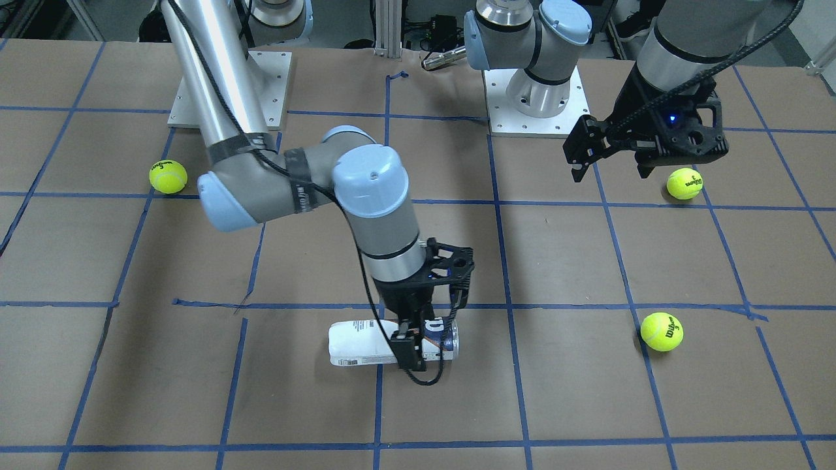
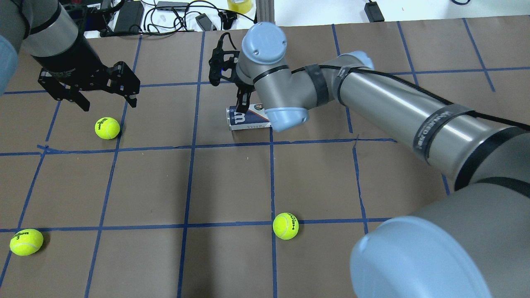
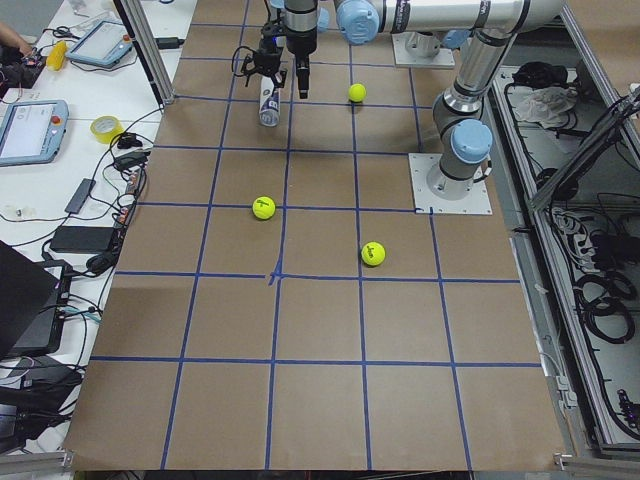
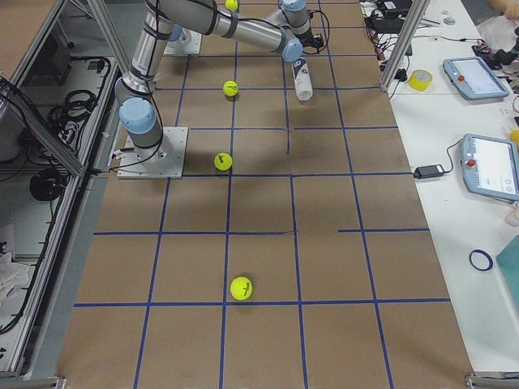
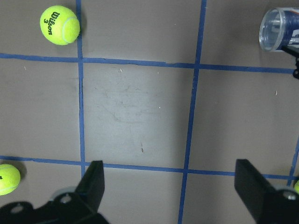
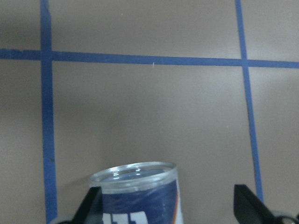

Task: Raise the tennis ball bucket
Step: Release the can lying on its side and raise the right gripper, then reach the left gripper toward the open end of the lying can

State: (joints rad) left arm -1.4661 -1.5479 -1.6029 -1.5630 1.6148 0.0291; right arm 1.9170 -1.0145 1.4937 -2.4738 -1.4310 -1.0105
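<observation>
Right gripper (image 1: 431,329) spread above can (image 1: 356,344), lower centre | left gripper (image 1: 610,173) spread, idle | I fear off-centre closing (round can) rolls it away.

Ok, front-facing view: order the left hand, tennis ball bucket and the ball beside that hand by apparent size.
1. left hand (raised, so nearness inflates it)
2. tennis ball bucket (partly hidden)
3. tennis ball
</observation>
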